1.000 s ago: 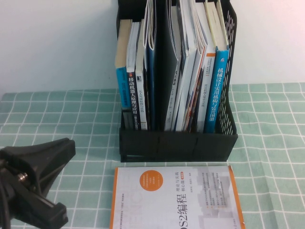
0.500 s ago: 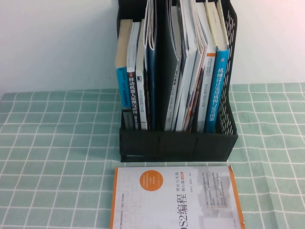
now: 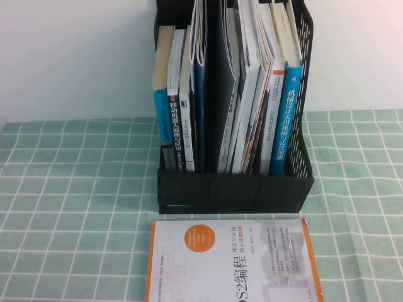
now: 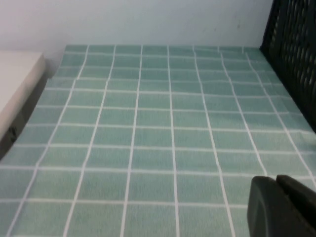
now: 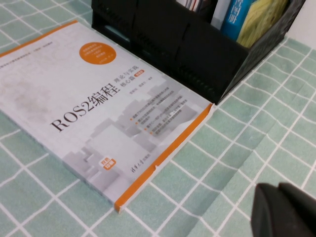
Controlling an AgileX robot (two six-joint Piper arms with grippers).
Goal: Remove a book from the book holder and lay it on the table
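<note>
The book (image 3: 233,261) is laid flat just before the book holder (image 3: 234,189). Both the right gripper (image 5: 279,207) and the left gripper (image 4: 276,200) are clenched, empty. A low retreat could snag the book.

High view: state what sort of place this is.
Probably a study or lab desk: a black book holder packed with technical books, the ROS2 book lying flat, on a green grid-cloth table against a white wall.
</note>
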